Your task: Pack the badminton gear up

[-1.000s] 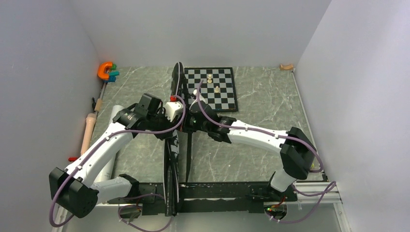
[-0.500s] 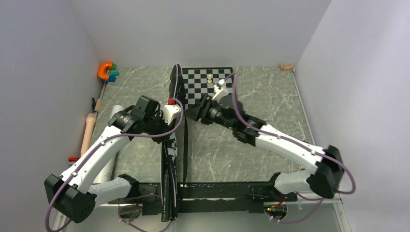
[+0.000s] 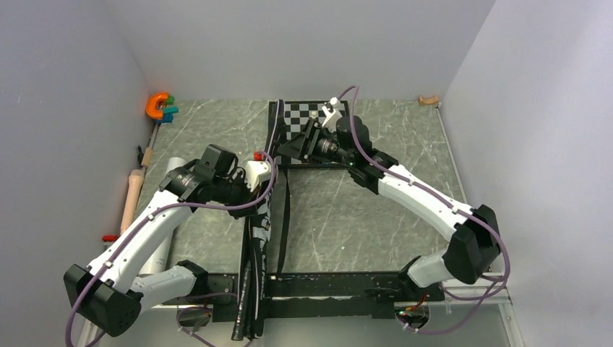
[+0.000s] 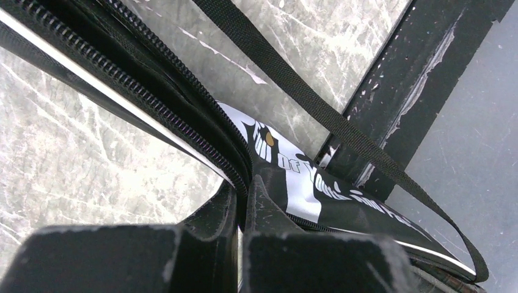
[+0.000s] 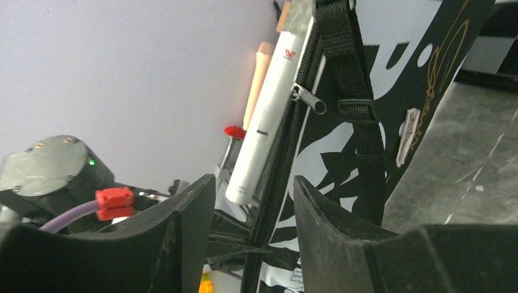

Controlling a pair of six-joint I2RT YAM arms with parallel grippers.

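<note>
The black bag [image 3: 254,246] with white lettering stands on its edge, running from the chessboard to the near table edge. My left gripper [image 3: 262,195] is shut on its zippered rim, about halfway along. In the left wrist view the jaws [image 4: 244,189] pinch the zipper edge, with the lettered panel [image 4: 305,189] to the right. My right gripper [image 3: 284,152] hovers open beside the bag's far end, holding nothing. Between its fingers [image 5: 253,183] the right wrist view shows the bag [image 5: 415,61], a zipper pull [image 5: 308,99] and the long white tube [image 5: 269,116]. That tube [image 3: 172,170] lies left of the bag, partly under the left arm.
A black-and-white chessboard [image 3: 318,114] lies under the right wrist at the back. A beige wooden rod [image 3: 132,199] and an orange C-shaped toy [image 3: 155,105] sit along the left wall. The bag's strap [image 3: 283,217] trails on the marble. Grey walls close in three sides.
My right gripper opened, let go of the bag and swung back right over the chessboard. My left gripper stayed closed on the bag's rim, and the bag shifted a little toward the near edge.
</note>
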